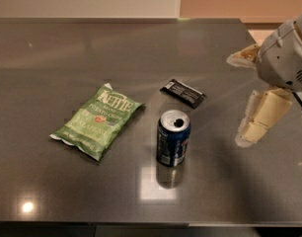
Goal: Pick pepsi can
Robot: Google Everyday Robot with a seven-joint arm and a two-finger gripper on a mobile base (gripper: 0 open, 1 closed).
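Standing pepsi can (173,137); end effector (237,100) right.
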